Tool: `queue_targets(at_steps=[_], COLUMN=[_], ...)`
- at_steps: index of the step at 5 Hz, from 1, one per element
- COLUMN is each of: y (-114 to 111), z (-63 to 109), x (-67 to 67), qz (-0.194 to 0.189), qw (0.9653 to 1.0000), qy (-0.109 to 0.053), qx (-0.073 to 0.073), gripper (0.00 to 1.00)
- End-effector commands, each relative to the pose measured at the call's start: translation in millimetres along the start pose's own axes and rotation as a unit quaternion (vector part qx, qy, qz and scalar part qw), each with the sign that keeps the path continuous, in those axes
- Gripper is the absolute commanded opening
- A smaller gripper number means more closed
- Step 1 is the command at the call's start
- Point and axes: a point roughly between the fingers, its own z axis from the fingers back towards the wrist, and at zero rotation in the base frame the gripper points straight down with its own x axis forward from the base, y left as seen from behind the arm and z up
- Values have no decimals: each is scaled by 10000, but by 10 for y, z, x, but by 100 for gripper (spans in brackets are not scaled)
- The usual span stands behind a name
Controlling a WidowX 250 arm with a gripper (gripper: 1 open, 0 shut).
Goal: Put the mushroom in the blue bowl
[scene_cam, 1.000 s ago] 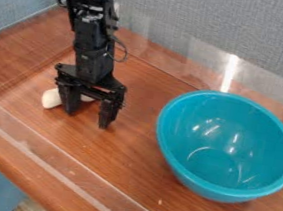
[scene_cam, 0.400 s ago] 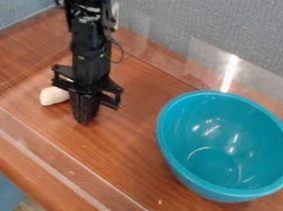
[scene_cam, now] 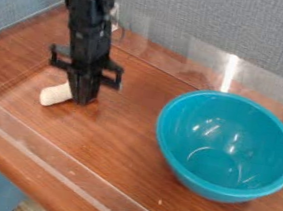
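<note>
Now — one black claw (scene_cam: 84, 93), clenched, pointing down
- one mushroom (scene_cam: 57, 95), pale part showing, at its fingertips
- one blue bowl (scene_cam: 226, 147), well apart

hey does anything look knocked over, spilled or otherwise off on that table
Nothing stands out as wrong. The blue bowl sits upright, with no spill visible on the wooden table. The pale mushroom lies on its side by the gripper, which looks blurred, so I can't judge finer damage there.
</note>
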Motion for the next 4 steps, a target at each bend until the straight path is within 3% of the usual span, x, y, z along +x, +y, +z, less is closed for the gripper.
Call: queue_targets(at_steps=[1, 2, 4], y=[-128, -51, 170], z=[583, 334, -67], x=[126, 68, 32], qz=[-280, -368, -396], qw=[9978, 9983, 9986], qy=[-594, -448, -233], qx=[73, 117, 280], gripper=[0, 100, 100])
